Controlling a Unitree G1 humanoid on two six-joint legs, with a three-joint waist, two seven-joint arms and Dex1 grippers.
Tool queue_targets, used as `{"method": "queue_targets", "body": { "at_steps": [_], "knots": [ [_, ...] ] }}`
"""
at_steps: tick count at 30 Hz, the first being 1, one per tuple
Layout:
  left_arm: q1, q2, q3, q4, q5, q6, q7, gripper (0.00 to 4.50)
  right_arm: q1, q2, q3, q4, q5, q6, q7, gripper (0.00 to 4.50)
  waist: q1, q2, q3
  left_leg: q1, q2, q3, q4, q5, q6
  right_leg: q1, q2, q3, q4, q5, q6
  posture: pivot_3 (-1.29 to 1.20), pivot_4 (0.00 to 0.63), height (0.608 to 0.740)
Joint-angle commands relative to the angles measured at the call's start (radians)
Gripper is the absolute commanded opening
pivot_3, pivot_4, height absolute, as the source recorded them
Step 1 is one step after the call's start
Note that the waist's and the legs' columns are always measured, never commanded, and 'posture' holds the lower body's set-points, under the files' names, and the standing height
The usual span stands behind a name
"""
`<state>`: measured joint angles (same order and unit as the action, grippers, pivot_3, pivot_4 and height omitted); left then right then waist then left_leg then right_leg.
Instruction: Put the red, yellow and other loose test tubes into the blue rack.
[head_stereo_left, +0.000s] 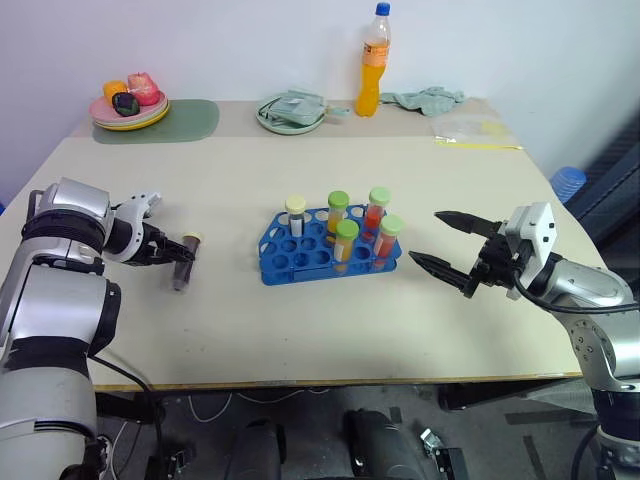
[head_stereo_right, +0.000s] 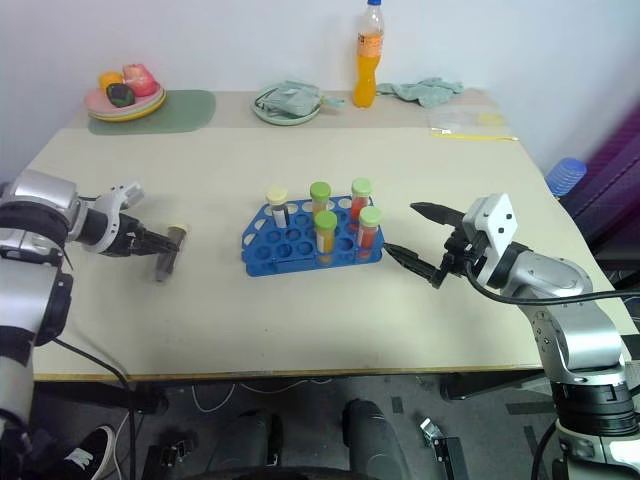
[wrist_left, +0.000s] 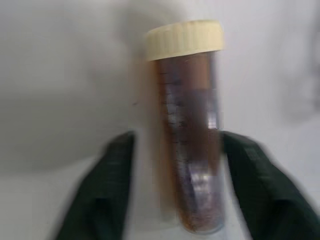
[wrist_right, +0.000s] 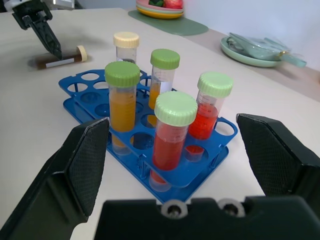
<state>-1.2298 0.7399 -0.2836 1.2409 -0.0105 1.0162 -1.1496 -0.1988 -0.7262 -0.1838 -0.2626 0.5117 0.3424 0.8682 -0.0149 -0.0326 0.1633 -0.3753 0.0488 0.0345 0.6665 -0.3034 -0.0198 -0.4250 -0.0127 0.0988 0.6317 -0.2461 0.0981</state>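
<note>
A: On the near part of the table (head_stereo_left: 300, 340), at about 9 o'clock from the blue rack (head_stereo_left: 322, 252), the last loose tube lies on its side. State the left gripper's (head_stereo_left: 178, 253) condition.

B: The left gripper sits over the brown tube with a cream cap (head_stereo_left: 186, 259), one finger (wrist_left: 100, 195) on each side of the barrel. The wrist view shows gaps between pads and glass, so whether the grip is firm cannot be told. A low, angled approach suits a tube lying flat.

A: And the right gripper (head_stereo_left: 450, 243)?

B: Spread wide and empty, at 3 o'clock from the rack, pointing at it. It probably waits there to steady the rack or receive a hand-over.

A: Rack contents?

B: Five tubes stand upright: one cream-capped tube (head_stereo_left: 295, 214) at the left rear, two green-capped orange tubes (head_stereo_left: 346, 243) and two green-capped red tubes (head_stereo_left: 386, 241). Several wells at the near left are free, facing the incoming tube.

A: Far edge, 12 o'clock?

B: An orange drink bottle (head_stereo_left: 373, 60), a pale green dish (head_stereo_left: 291, 111), a cloth (head_stereo_left: 427, 98), and at 10 o'clock a plate of toy food (head_stereo_left: 128, 103).

A: Legible markings?

B: Only graduation lines on the brown tube. No brand text can be read.
</note>
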Motion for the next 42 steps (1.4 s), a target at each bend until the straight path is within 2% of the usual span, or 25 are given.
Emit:
{"method": "queue_targets", "body": {
  "at_steps": [1, 5, 9, 11, 13, 16, 18, 20, 23, 27, 30, 42],
  "knots": [
    [-0.009, 0.009, 0.061, 0.010, 0.005, -0.034, 0.068, 0.77, -0.003, -0.012, -0.022, -0.034, -0.003, -0.010, -0.001, 4.50, -0.001, 0.000, 0.000, 0.000, 0.000, 0.000, 0.000, 0.000, 0.000, 0.000, 0.000, 0.000, 0.000, 0.000, 0.000, 0.00, 0.150, 0.740],
    [0.009, 0.016, 0.161, -0.005, -0.012, -0.126, 0.213, 0.77, -0.002, -0.013, -0.027, -0.032, -0.004, -0.013, -0.002, 4.50, -0.002, 0.000, 0.000, 0.001, 0.000, -0.001, 0.000, 0.000, 0.000, 0.000, 0.000, 0.000, 0.001, 0.000, 0.001, 0.00, 0.150, 0.740],
    [0.091, 0.013, 0.318, -0.142, -0.096, -0.439, 0.273, 0.77, 0.009, -0.012, -0.035, -0.036, -0.006, -0.016, -0.002, 4.50, 0.000, 0.001, 0.000, 0.001, 0.000, -0.001, 0.000, 0.000, 0.000, 0.000, 0.000, 0.000, 0.002, 0.001, 0.001, 0.00, 0.150, 0.740],
    [0.125, -0.013, 0.470, -0.222, -0.204, -0.536, 0.324, 0.77, 0.015, -0.011, -0.039, -0.038, -0.006, -0.016, -0.004, 4.50, 0.002, 0.000, 0.000, 0.001, 0.001, -0.001, 0.000, 0.000, 0.000, 0.000, 0.000, 0.000, 0.003, 0.001, 0.001, 0.00, 0.150, 0.740],
    [0.210, -0.049, 0.581, -0.386, -0.304, -0.634, 0.297, 0.77, 0.018, -0.011, -0.042, -0.039, -0.004, -0.015, -0.006, 4.50, 0.005, 0.000, 0.000, 0.000, 0.001, 0.000, 0.001, 0.000, 0.000, 0.000, -0.001, -0.001, 0.002, 0.001, 0.001, 0.00, 0.150, 0.740],
    [0.396, -0.121, 0.654, -0.738, -0.439, -0.707, 0.192, 0.77, 0.011, -0.014, -0.042, -0.030, -0.005, -0.015, -0.003, 4.50, 0.003, 0.000, 0.000, 0.000, 0.000, 0.002, 0.001, 0.000, -0.001, 0.000, -0.004, -0.001, 0.002, 0.001, 0.001, 0.00, 0.150, 0.740],
    [0.520, -0.171, 0.649, -0.930, -0.485, -0.761, 0.155, 0.77, -0.002, -0.016, -0.040, -0.015, -0.009, -0.018, 0.002, 4.50, 0.000, 0.000, -0.001, 0.000, 0.000, 0.003, 0.001, 0.000, -0.001, 0.000, -0.004, 0.000, 0.002, 0.002, 0.003, 0.00, 0.150, 0.740],
    [0.600, -0.231, 0.633, -1.060, -0.495, -0.804, 0.192, 0.77, -0.017, -0.017, -0.038, -0.004, -0.009, -0.017, 0.006, 4.50, 0.000, 0.001, -0.001, 0.001, 0.000, 0.004, 0.000, 0.000, -0.001, 0.000, -0.004, 0.001, 0.001, 0.003, 0.004, 0.00, 0.150, 0.740],
    [0.671, -0.298, 0.572, -1.136, -0.437, -0.956, 0.194, 0.77, -0.026, -0.018, -0.036, 0.008, -0.011, -0.021, 0.016, 4.50, 0.003, 0.001, -0.001, 0.001, 0.000, 0.003, 0.001, 0.000, -0.001, 0.001, -0.003, 0.001, 0.002, 0.003, 0.004, 0.00, 0.150, 0.740],
    [0.728, -0.387, 0.481, -1.132, -0.341, -1.211, 0.205, 0.77, -0.026, -0.017, -0.040, 0.001, -0.010, -0.013, 0.021, 4.50, 0.004, 0.001, -0.001, 0.002, 0.000, 0.002, 0.001, 0.001, -0.001, 0.003, -0.002, 0.001, 0.000, 0.003, 0.003, 0.00, 0.150, 0.740],
    [0.749, -0.420, 0.425, -1.092, -0.278, -1.355, 0.206, 0.77, -0.017, -0.024, -0.052, -0.008, -0.009, -0.008, 0.020, 4.50, 0.002, 0.001, -0.001, 0.001, -0.001, 0.002, 0.001, 0.000, -0.001, 0.003, -0.002, 0.001, -0.001, 0.003, 0.003, 0.00, 0.150, 0.740],
    [0.854, -0.506, 0.237, -0.981, -0.045, -1.640, 0.362, 0.77, 0.042, -0.054, -0.107, -0.058, 0.010, 0.024, 0.013, 4.50, 0.002, 0.001, -0.002, 0.002, 0.000, 0.002, 0.001, 0.000, -0.001, 0.003, -0.002, 0.001, -0.001, 0.003, 0.004, 0.00, 0.150, 0.740]
  ]
}}
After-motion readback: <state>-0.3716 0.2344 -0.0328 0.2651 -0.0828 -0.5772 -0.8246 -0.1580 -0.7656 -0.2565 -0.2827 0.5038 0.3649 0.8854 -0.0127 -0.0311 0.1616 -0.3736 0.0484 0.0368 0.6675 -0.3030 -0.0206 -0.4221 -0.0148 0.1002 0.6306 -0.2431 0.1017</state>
